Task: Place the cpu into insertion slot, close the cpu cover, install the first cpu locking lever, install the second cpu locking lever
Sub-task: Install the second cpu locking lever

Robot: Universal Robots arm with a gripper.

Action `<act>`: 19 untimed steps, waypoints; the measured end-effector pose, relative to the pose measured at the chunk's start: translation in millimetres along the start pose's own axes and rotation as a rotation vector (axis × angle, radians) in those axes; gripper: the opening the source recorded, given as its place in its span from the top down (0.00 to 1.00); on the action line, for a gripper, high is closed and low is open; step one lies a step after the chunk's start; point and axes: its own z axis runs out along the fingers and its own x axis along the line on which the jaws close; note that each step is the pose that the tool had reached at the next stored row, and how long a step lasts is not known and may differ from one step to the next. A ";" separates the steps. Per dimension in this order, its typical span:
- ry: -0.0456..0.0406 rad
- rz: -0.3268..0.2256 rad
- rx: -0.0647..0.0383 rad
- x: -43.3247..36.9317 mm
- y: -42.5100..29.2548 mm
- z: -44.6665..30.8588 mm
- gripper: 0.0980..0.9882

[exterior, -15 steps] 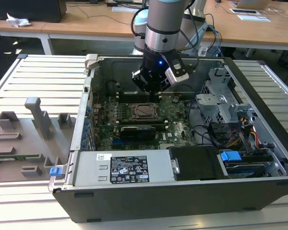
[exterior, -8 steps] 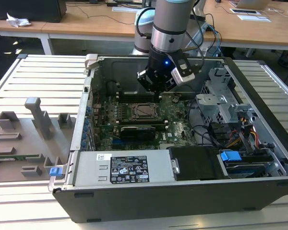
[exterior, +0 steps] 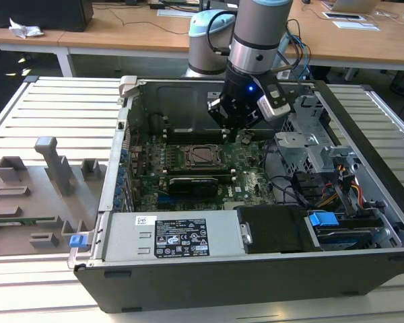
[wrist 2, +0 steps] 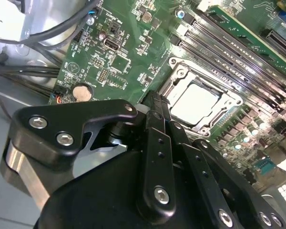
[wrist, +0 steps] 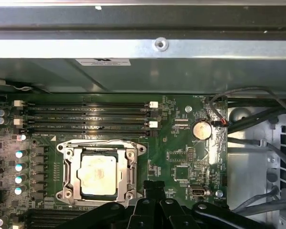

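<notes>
The cpu (wrist: 97,174) lies flat in the insertion slot (exterior: 188,157) on the green board, its dull silver top (wrist 2: 198,102) showing. The cpu cover (wrist: 131,164) is folded down around it as a silver frame. A thin wire lever (wrist: 100,141) runs along one side of the frame; whether it is latched I cannot tell. My gripper (exterior: 239,128) hovers just above the board, beside the socket toward the exterior view's right. Its black fingertips (wrist: 154,185) are pressed together with nothing between them, and the closed tip (wrist 2: 155,98) ends just short of the frame's edge.
Long black memory slots (wrist: 86,117) lie beyond the socket. A coin battery (wrist: 201,130) and cables (wrist: 257,119) sit near the chassis wall. A power supply (exterior: 168,235) and a drive cage (exterior: 303,145) crowd the case. A grey fixture tray (exterior: 34,195) stands outside.
</notes>
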 end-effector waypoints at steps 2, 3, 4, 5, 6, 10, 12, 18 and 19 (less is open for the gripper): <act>0.0000 0.000 0.000 0.0 -0.4 -0.1 0.99; 0.0001 0.000 0.000 -0.1 -1.2 -0.1 0.99; 0.0000 0.000 0.000 -0.1 -2.1 -0.1 0.99; 0.0001 0.000 0.000 0.0 -3.7 -0.1 0.99; 0.0000 0.000 0.000 0.0 -6.4 -0.2 0.99; 0.0000 0.000 0.000 0.1 -15.1 -0.3 0.99; 0.0001 0.000 0.000 0.2 -18.3 -0.3 0.99; 0.0000 0.000 0.000 0.3 -27.9 -0.2 0.99; 0.0001 0.000 0.000 0.4 -29.6 -0.2 0.99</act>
